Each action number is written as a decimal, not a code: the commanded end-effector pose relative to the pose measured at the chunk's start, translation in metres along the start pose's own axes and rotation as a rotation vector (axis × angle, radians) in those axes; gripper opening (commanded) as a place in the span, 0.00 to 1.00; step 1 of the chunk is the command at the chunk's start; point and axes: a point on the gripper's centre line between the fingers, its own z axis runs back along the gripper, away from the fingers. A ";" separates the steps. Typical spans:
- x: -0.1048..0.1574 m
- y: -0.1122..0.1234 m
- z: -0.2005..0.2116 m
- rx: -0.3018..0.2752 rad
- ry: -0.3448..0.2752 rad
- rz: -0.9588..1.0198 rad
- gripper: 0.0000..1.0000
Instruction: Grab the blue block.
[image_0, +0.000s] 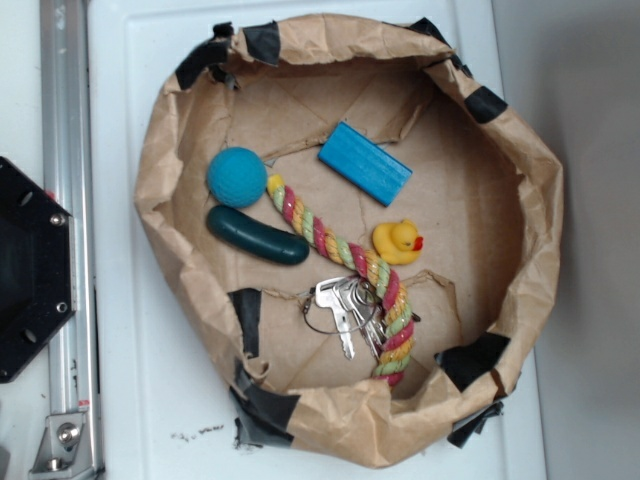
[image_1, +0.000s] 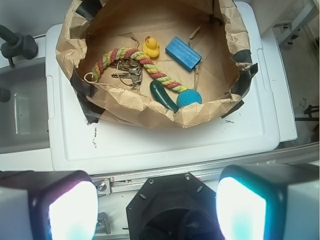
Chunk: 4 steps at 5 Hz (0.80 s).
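The blue block is lying flat on the floor of a crumpled brown paper nest, in the upper middle of it as the exterior view shows it, turned at a slant and touching nothing else. In the wrist view the same block is sitting just right of the middle of the nest, just beside the yellow rubber duck. A teal ball is resting to the left of the block in the exterior view, with a dark green capsule lying just below the ball. A braided rope toy in pink, yellow and green is running diagonally from beside the ball down toward the lower rim, passing over a bunch of keys on a wire ring. The duck is sitting just to the right of the rope, below the block and apart from it. Black tape patches are holding the paper wall in several places. The nest is sitting on a white tabletop. The tool is hanging well back from the nest, above the near edge of the tabletop and the black robot base, with its two fingers standing wide apart at the bottom corners of the wrist view and nothing between them.
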 end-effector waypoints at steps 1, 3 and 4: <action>0.000 0.000 0.000 0.000 0.000 0.000 1.00; 0.094 0.030 -0.064 0.079 -0.137 -0.197 1.00; 0.133 0.023 -0.106 0.072 -0.148 -0.341 1.00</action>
